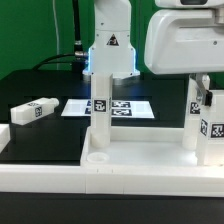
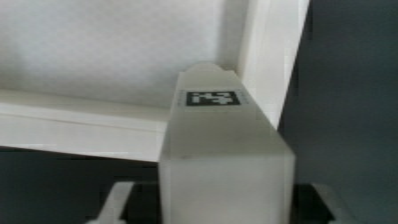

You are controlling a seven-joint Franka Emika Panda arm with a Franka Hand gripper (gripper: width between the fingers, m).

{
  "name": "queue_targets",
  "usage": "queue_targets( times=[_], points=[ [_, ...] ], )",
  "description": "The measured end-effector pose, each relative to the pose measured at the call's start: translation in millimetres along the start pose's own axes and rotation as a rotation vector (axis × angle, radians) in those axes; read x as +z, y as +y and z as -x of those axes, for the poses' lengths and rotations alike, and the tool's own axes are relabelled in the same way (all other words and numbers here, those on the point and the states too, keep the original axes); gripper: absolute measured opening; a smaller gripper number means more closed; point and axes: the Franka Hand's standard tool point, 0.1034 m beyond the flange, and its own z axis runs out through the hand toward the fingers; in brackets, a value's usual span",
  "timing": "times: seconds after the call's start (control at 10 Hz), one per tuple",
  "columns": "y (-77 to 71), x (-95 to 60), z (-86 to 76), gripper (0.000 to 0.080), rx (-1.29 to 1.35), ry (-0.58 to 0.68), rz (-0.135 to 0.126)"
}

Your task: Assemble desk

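Upright white plastic block leg [image 2: 222, 150] lies directly beneath end effector [image 1: 198, 86], long axis vertical, at white rimmed desk top [image 1: 140, 172] corner; I cannot tell whether it is clamped.

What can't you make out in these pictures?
Claw: exterior view, only one finger shows below the wrist housing; open or shut unclear.
Right legs: exterior view, overlapping, cut by the edge.
Desk top: wrist view, the upright leg blocks the corner.
Tags: too small to read.
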Motion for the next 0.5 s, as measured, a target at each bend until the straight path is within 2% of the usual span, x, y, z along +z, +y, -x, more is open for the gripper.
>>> queue_targets(
  times=[0.4,0.5],
  points=[
    [0.1,0.0,0.0,0.0288,0.029,0.000,0.000],
    [0.4,0.0,0.0,0.0288,0.131,0.000,-0.001]
  ],
)
